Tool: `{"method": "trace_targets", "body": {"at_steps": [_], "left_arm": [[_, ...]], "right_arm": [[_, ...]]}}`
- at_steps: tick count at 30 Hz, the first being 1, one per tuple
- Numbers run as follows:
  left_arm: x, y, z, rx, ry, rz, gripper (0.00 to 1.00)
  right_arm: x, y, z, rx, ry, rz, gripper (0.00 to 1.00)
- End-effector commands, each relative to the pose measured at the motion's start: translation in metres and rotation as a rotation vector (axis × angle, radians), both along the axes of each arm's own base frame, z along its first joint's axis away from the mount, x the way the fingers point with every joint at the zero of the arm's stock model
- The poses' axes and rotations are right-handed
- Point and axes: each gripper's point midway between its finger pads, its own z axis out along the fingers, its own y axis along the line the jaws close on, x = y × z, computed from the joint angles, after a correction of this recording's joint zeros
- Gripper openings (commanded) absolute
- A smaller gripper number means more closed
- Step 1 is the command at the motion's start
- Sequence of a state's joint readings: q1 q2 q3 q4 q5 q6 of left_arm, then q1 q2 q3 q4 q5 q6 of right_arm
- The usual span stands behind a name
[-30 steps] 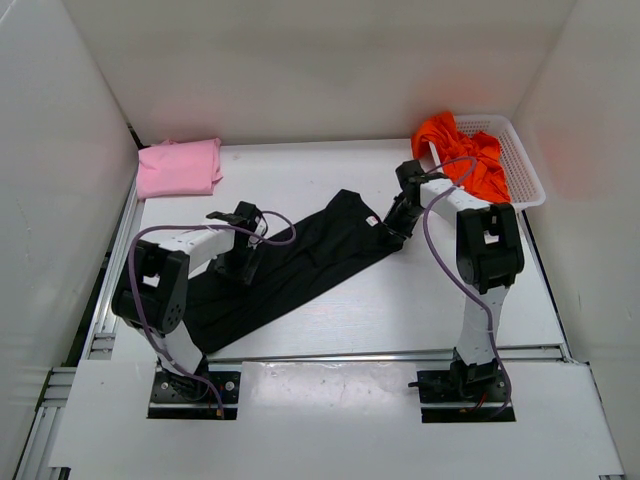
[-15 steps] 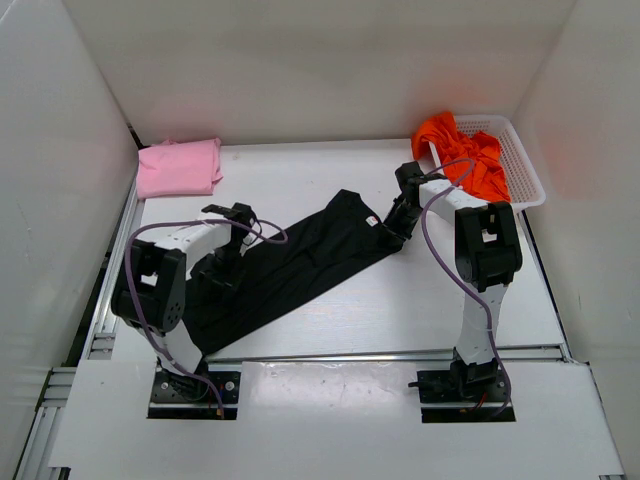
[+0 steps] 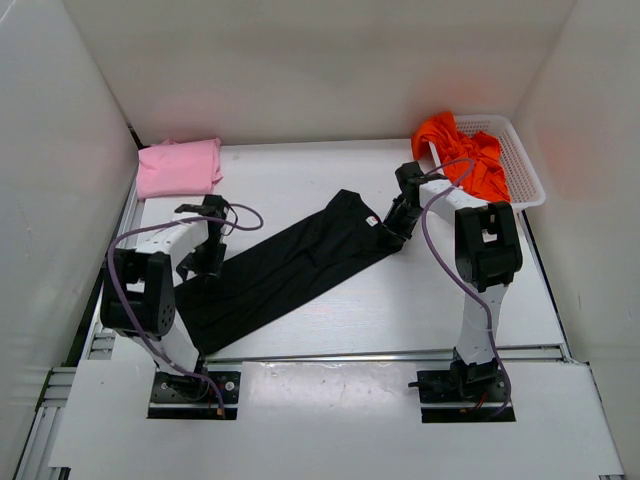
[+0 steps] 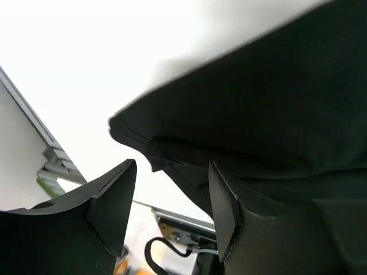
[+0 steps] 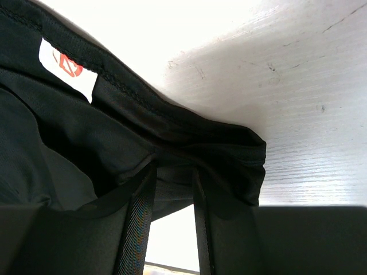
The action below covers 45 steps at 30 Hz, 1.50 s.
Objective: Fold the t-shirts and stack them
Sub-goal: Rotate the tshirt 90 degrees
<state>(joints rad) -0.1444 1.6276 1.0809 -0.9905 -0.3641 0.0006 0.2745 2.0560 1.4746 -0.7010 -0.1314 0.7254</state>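
- black t-shirt [image 3: 290, 265]: lay diagonally on the surface [image 3: 400, 300]; right hand [image 5: 172, 177] part open at collar
- left hand [image 4: 172, 172]: jaws stood apart at its hem; gripped nothing
- pink t-shirt [image 3: 178, 167]: folded, far left; orange-red t-shirt [image 3: 465, 155]: in basket [image 3: 525, 160]

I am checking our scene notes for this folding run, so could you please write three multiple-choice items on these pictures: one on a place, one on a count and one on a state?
1. Where on the table does the pink t-shirt lie?
A. At its far left corner
B. At its near right corner
C. At its centre

2. How many t-shirts are in view?
A. Two
B. Three
C. Four

3. How is the left gripper?
A. Shut on the pink t-shirt
B. Shut on nothing
C. Open

Answers:
1 A: it lies at the far edge, beside the left wall.
2 B: there is the pink one, the black t-shirt and the orange-red t-shirt.
3 C: its fingers stand apart at the black t-shirt's edge, clamping nothing.
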Motion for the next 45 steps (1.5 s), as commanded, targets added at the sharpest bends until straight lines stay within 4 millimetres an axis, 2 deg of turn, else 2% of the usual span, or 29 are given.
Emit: {"method": "trace_targets", "body": {"at_steps": [1,5,6,10,11,12,19,22,23,25,26,27,30,34,35,37,38,39,40,41,42,43,44,45], "left_arm": [[0.005,0.01,-0.006,0.064,-0.045,0.003,0.64],[-0.008,0.02,-0.017,0.103,-0.02,0.015,0.65],[-0.017,0.025,-0.024,0.115,0.002,0.024,0.65],[-0.031,0.026,-0.031,0.118,0.017,0.023,0.65],[-0.03,0.026,-0.029,0.116,0.007,0.024,0.65],[-0.038,0.024,-0.03,0.118,0.02,0.009,0.67],[-0.063,0.014,-0.032,0.097,0.07,-0.041,0.75],[-0.055,0.011,-0.024,0.079,0.036,-0.04,0.8],[-0.046,0.008,-0.015,0.064,0.006,-0.039,0.85],[-0.036,0.002,-0.002,0.033,-0.021,-0.041,0.86],[-0.019,-0.003,0.011,0.013,-0.083,-0.041,0.86],[-0.015,-0.006,0.017,-0.001,-0.095,-0.042,0.87],[0.003,-0.004,0.036,-0.061,-0.162,0.005,0.87],[-0.01,0.014,0.02,-0.046,-0.099,0.073,0.87],[-0.012,0.021,0.014,-0.033,-0.085,0.096,0.87],[-0.017,0.027,0.009,-0.031,-0.073,0.117,0.87],[-0.018,0.027,0.008,-0.045,-0.072,0.125,0.87],[-0.019,0.029,0.005,-0.044,-0.074,0.134,0.87],[-0.019,0.03,0.007,-0.054,-0.083,0.145,0.87],[-0.016,0.031,0.007,-0.055,-0.095,0.145,0.87],[-0.02,0.033,0.004,-0.053,-0.085,0.156,0.87],[-0.02,0.034,0.004,-0.062,-0.084,0.165,0.87],[-0.021,0.034,0.001,-0.062,-0.083,0.165,0.87],[-0.022,0.035,0.0,-0.071,-0.083,0.176,0.87]], "right_arm": [[-0.002,-0.006,0.011,0.003,-0.026,0.004,0.37],[-0.004,-0.006,0.012,0.002,-0.025,0.004,0.37],[-0.007,-0.007,0.009,0.0,-0.016,0.004,0.37],[-0.008,-0.007,0.007,0.0,-0.016,0.004,0.37],[-0.008,-0.007,0.007,0.0,-0.016,0.004,0.37],[-0.007,-0.007,0.01,0.002,-0.025,0.004,0.37],[-0.005,-0.007,0.011,0.004,-0.033,0.004,0.37],[-0.001,-0.008,0.02,-0.003,-0.074,0.035,0.37],[0.0,-0.008,0.027,0.001,-0.09,0.034,0.37],[0.008,-0.016,0.04,-0.045,-0.155,0.046,0.37],[0.01,-0.02,0.045,-0.064,-0.173,0.039,0.37],[0.007,-0.026,0.054,-0.088,-0.183,0.031,0.37],[-0.008,-0.041,0.054,-0.194,-0.18,0.023,0.37],[-0.025,-0.035,0.037,-0.191,-0.121,0.024,0.37],[-0.031,-0.032,0.024,-0.194,-0.072,0.041,0.37],[-0.031,-0.026,0.014,-0.179,-0.03,0.038,0.37],[-0.032,-0.025,0.0,-0.182,0.017,0.044,0.37],[-0.019,-0.017,0.003,-0.157,0.004,0.034,0.37],[-0.016,-0.014,-0.002,-0.149,0.02,0.038,0.37],[-0.017,-0.012,-0.019,-0.155,0.074,0.043,0.37],[0.002,-0.003,-0.012,-0.131,0.047,0.044,0.37],[0.008,0.005,-0.014,-0.102,0.061,0.05,0.37],[0.007,0.006,-0.031,-0.109,0.122,0.054,0.37],[0.035,0.015,-0.018,-0.09,0.06,0.052,0.37]]}}
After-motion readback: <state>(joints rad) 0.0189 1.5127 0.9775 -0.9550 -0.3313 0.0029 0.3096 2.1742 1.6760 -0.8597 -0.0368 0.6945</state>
